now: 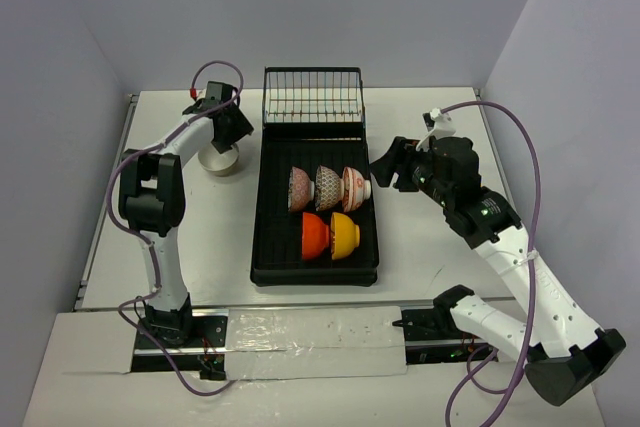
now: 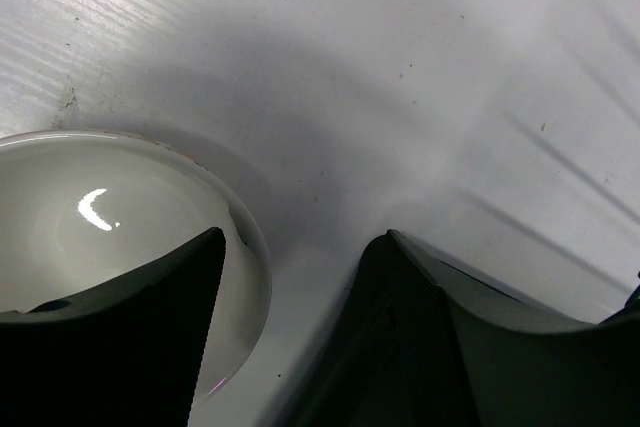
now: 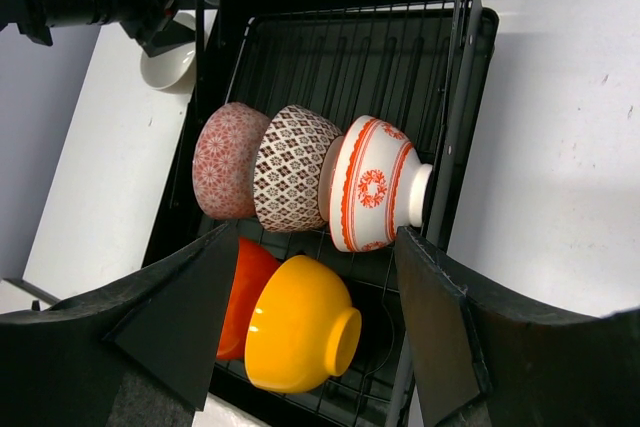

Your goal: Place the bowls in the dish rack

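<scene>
The dish rack (image 1: 312, 152) lies lengthwise at the middle of the desk (image 1: 420, 237), its wire basket (image 1: 312, 97) upright at the twelve o'clock end. Five of the six bowls stand on edge in its ribs, presumably so they can drain. A pinkish bowl (image 3: 225, 159), a brown-patterned bowl (image 3: 290, 167) and a red-on-white bowl (image 3: 370, 182) nest in a row, and a red-orange bowl (image 3: 250, 277) and a yellow-orange bowl (image 3: 295, 322) sit side by side at six o'clock of them. The white bowl (image 2: 90, 237) sits upright on the desk at about ten o'clock of the rack, not yet loaded. The left pincer (image 2: 300, 237) hangs over it with jaws apart, one finger inside the bowl and the other outside over the desk, a stance that looks set for a pinch on the rim. The right pincer (image 3: 318, 237), at three o'clock of the rack, is likewise spread and holds nothing, facing the red-on-white bowl from just beside the tray's edge. From above, the left pincer covers part of the white bowl. Its own camera cuts the bowl off at the left and bottom, and whether either finger touches the rim cannot be told. The red-orange bowl is half hidden behind a finger of the right pincer and its yellow-orange neighbour.
</scene>
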Controlling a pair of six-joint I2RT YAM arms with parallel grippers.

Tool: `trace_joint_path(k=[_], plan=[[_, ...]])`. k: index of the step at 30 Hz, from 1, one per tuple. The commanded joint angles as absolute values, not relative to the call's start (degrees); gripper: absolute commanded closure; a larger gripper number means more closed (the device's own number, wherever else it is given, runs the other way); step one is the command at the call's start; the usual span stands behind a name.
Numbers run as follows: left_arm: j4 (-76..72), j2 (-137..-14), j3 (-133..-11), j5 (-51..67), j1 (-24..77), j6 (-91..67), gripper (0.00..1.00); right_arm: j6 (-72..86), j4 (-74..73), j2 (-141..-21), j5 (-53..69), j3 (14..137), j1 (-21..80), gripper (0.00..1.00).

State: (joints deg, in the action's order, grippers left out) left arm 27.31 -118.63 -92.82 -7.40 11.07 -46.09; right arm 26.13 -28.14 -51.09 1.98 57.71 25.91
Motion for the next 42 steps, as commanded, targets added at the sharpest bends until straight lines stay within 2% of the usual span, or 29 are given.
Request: trace_joint_path(k=[1,15,18,19,21,23,28,30,42], plan=[[27.0,-116.5,-93.2,-8.6,11.0,-44.4,0.3,26.5,-25.7,-51.4,1.7,57.7,26.4,0.29],[28.5,-120.1,-93.0,-9.2,9.9,-43.5,0.32,26.6,-25.8,-51.6,1.4,57.6,26.5,0.29],[27.8,-120.6,-91.8,-8.7,9.7,-43.4,0.4,26.6,-25.7,-51.8,1.3,57.5,26.6,0.29],[27.6,-120.8,-91.4,-8.2,9.6,-43.2,0.51,26.6,-25.6,-51.9,1.3,57.5,26.5,0.29],[27.5,-120.8,-91.2,-7.9,9.5,-43.2,0.64,26.6,-25.5,-51.9,1.3,57.5,26.5,0.29],[27.0,-120.5,-90.4,-7.2,9.4,-43.1,0.69,26.7,-25.6,-52.4,1.3,57.6,26.5,0.29],[27.3,-120.1,-90.2,-6.2,9.4,-42.7,0.95,26.7,-25.7,-52.2,1.2,57.6,26.5,0.29],[27.8,-120.0,-90.4,-6.2,9.4,-42.6,1.0,26.7,-25.8,-52.1,1.1,57.6,26.6,0.29],[27.2,-110.9,-86.8,-4.7,9.6,-42.8,1.0,26.8,-25.8,-51.3,1.0,57.5,26.6,0.29]])
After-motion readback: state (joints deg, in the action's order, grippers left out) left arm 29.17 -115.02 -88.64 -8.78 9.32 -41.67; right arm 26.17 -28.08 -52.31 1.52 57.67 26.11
